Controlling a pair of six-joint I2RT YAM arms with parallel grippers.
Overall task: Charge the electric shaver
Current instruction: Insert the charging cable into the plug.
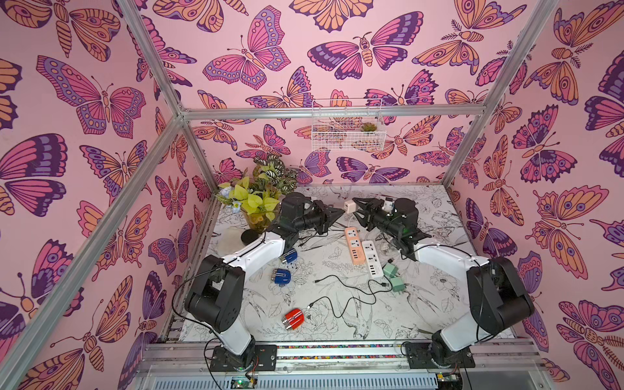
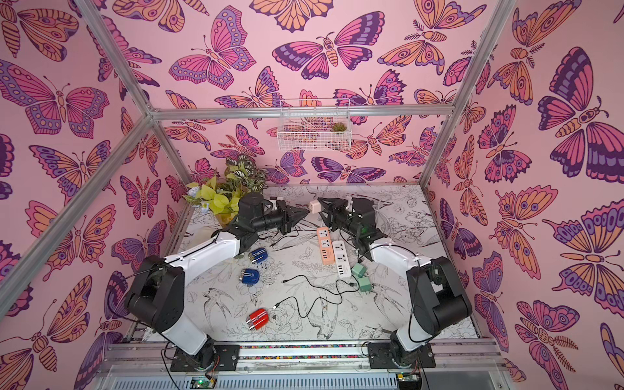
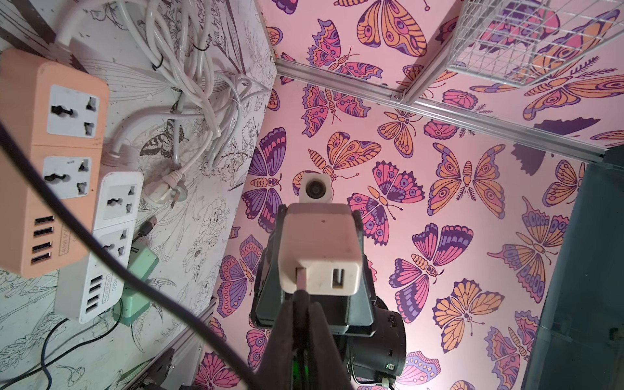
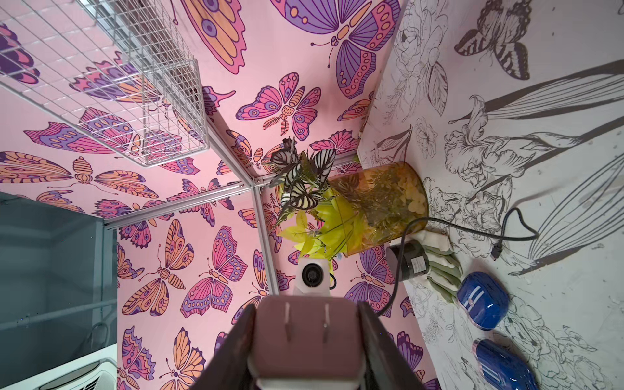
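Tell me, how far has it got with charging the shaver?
Done: the right gripper holds the white wall adapter in the air. In hand: the left gripper pinches a USB plug at the adapter's port; whether it is fully seated I cannot tell. Left: adapter into the orange power strip, cable into a shaver; the red shaver looks unconnected.

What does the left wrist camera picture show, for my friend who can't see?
The left tool pinches a USB plug at a port of a white charger block, which the right tool grips by its sides. Nearby, an orange power strip and a white power strip lie on the flower-printed table, before pink butterfly walls.
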